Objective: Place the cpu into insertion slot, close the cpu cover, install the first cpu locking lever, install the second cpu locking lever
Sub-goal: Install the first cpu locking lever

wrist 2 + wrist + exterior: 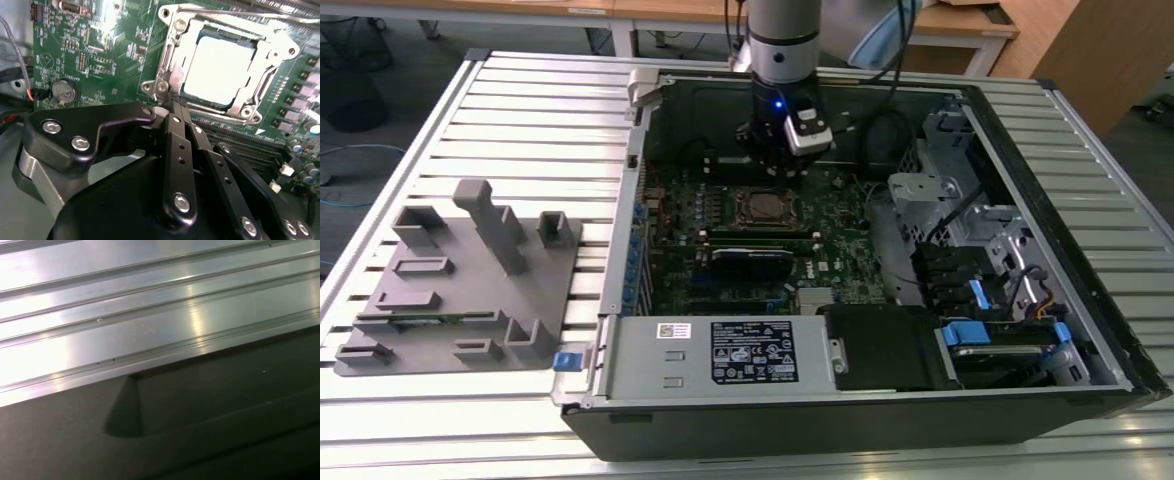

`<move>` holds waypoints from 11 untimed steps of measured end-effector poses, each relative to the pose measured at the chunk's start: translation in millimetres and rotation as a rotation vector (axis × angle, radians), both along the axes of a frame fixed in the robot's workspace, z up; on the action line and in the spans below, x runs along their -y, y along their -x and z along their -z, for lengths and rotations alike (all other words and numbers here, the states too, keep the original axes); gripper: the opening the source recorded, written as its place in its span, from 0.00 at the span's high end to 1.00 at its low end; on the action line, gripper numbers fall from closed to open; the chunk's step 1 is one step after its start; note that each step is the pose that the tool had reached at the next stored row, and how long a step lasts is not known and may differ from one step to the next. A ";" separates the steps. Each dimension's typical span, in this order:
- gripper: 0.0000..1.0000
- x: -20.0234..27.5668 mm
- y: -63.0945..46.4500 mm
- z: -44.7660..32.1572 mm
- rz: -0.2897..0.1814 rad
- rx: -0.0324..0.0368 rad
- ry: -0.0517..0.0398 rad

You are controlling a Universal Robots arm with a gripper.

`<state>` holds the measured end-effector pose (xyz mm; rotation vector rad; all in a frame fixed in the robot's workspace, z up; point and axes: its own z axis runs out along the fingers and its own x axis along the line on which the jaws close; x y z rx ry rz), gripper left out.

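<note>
My hand (165, 111) hangs low over the green board (115, 55), tips drawn together to a point with nothing between them, at the socket's 7 o'clock corner in the second wrist view.

The chip (220, 67) already lies flat in the socket (172, 65). The cover (260, 47) is down around it, its square cut-out framing the bright metal top.

A thin silver rod (260, 14), likely a locking lever, runs along the frame's 12 o'clock edge. I cannot tell whether it is latched.

Judgement: lever work wants a closed, narrow tip. Press the wire sideways under its hook, keep off the chip face, and push steadily, since the spring may slip.

Exterior view: my arm (783, 40) drops near vertical into the open computer case (1067, 250) on the ribbed tabletop (520, 110), wrist just past the socket's 12 o'clock side.
</note>
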<state>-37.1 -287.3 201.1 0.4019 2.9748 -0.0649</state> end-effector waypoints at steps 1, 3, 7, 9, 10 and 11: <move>0.89 0.0 0.3 0.0 0.000 0.0000 0.0090; 0.89 0.0 0.9 0.1 0.000 0.0001 0.0184; 0.89 0.1 1.0 -0.1 0.000 -0.0001 0.0225; 0.89 0.0 1.0 0.0 0.000 0.0003 0.0218; 0.89 0.0 1.0 0.0 0.000 0.0003 0.0216; 0.89 0.0 1.0 0.0 0.000 0.0003 0.0216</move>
